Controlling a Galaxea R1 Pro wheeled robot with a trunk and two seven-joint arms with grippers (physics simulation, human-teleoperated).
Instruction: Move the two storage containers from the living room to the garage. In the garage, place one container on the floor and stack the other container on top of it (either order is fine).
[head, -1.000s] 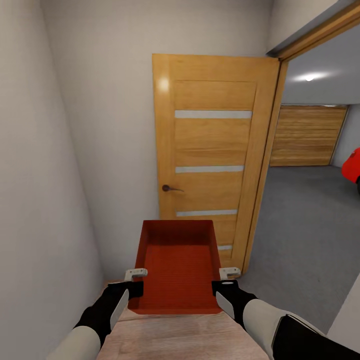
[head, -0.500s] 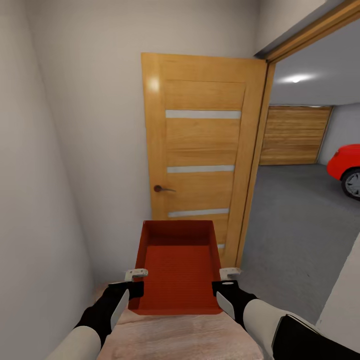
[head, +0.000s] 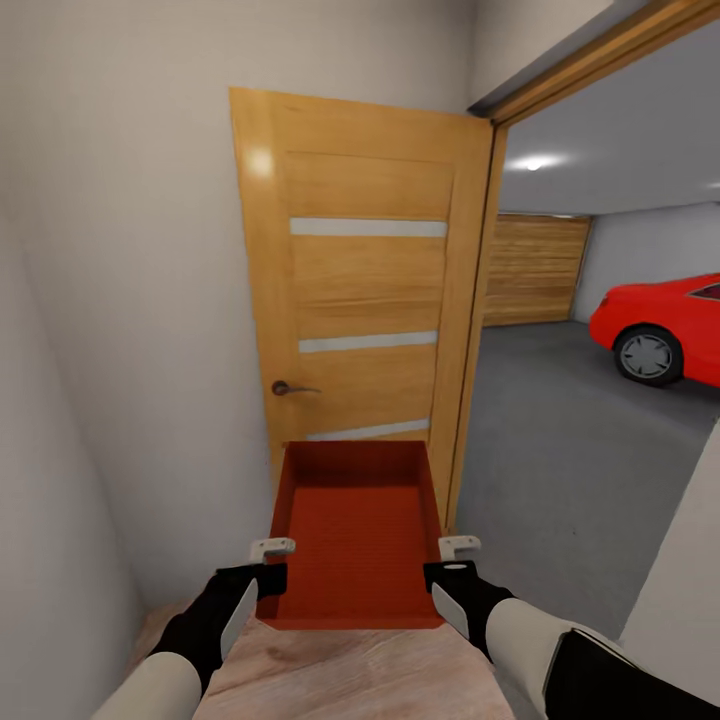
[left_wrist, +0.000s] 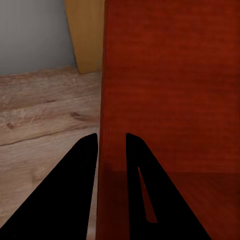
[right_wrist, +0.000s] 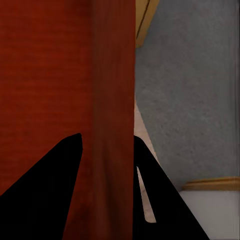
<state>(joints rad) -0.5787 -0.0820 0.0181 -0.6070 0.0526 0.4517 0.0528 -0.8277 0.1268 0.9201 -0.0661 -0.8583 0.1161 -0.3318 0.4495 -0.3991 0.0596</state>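
The left gripper (head: 272, 548) and right gripper (head: 458, 546) each pinch a side wall of the storage container (head: 355, 525) held between them. Carrying it well likely means keeping it level and steering right of the open door (head: 365, 300), onto the garage's grey floor (head: 580, 470).

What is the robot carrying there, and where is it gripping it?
An orange-red storage container, held by both tools: the left tool clamps its left side wall, the right tool its right side wall.

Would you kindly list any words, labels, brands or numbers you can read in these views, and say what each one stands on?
None: no readable text in any view.
The storage container, held between the left gripper and right gripper, has plain ribbed walls.
The wooden door carries only frosted strips.
The red car shows no plate or badge.
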